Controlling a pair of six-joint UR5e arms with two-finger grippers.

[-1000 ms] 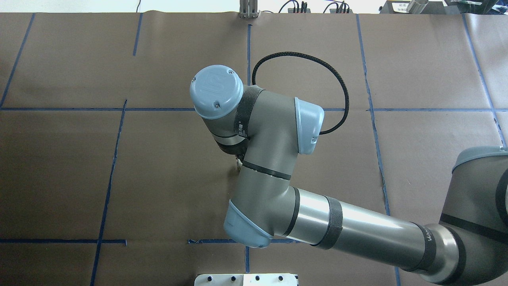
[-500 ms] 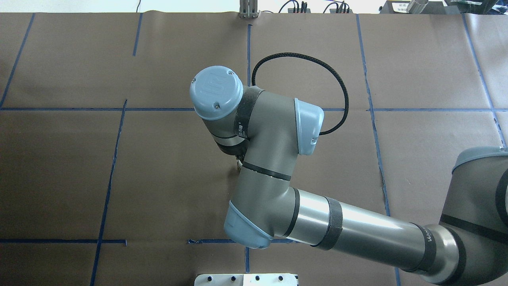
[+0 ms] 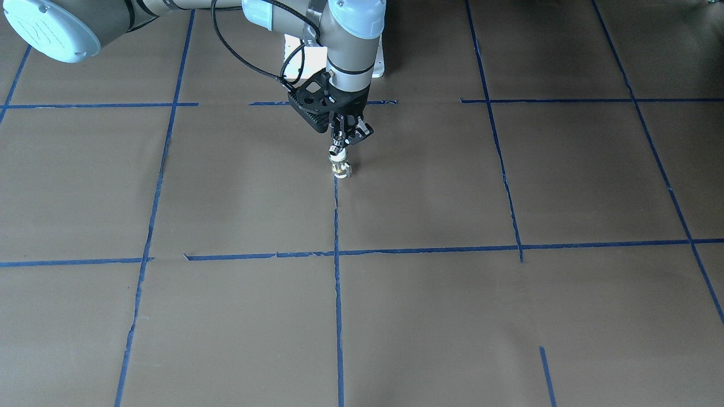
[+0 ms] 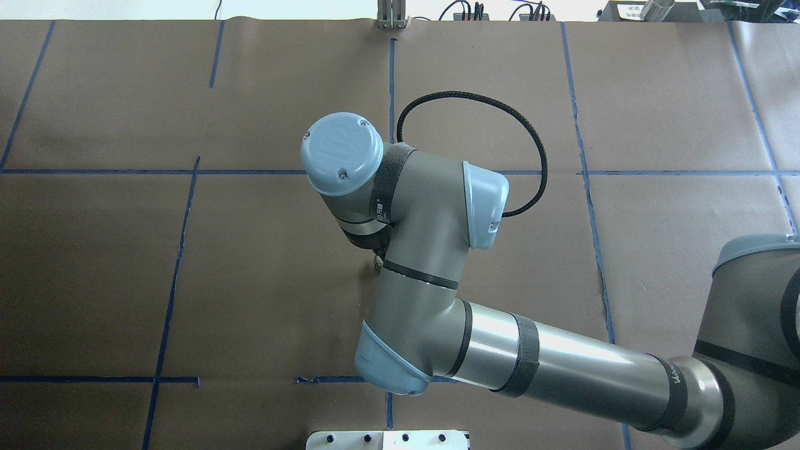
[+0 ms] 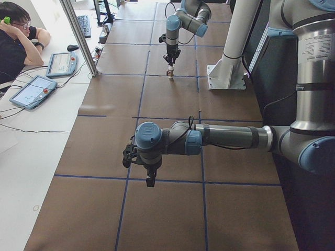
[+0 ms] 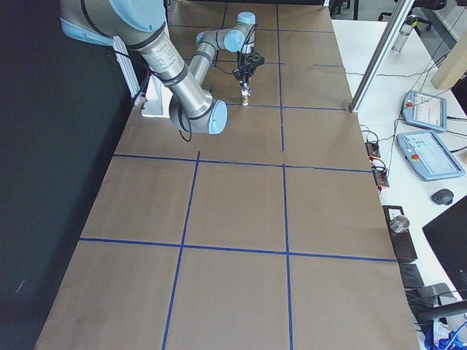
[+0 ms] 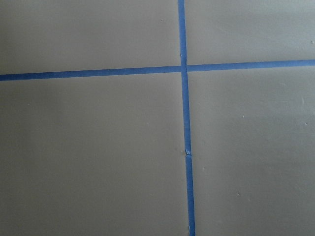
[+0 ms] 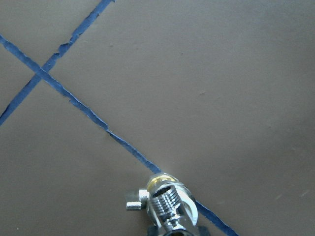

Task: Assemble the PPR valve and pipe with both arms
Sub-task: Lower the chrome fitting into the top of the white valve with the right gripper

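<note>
1. PPR valve [image 3: 341, 168]: upright, chrome end up, brass middle, white end down. Sits just in front of pedestal base [image 5: 226, 79], on operators' side of it.
2. Grip: right hand [image 3: 339, 146] points straight down, fingers narrow, clamped on valve's top end. Black cable [image 4: 537, 144] loops off the wrist of right arm [image 4: 562, 369].
3. Right wrist cam: ribbed chrome section, brass ring, small side tab. Valve lies over a blue tape line [image 8: 74, 101].
4. Valve bottom vs tabletop [image 3: 452, 316]: at the surface or just above. Contact: can't tell.
5. Other side: left hand [image 5: 150, 180] is well apart from base, toward robot's left end of tabletop, pointing down, well above the brown paper. Wide or narrow: can't tell, side cam only. Its wrist cam shows paper + tape cross.
6. Person [image 5: 13, 42] seated at side desk, beyond valve as seen from base, w/ a teach pendant [image 5: 32, 90] near.
</note>
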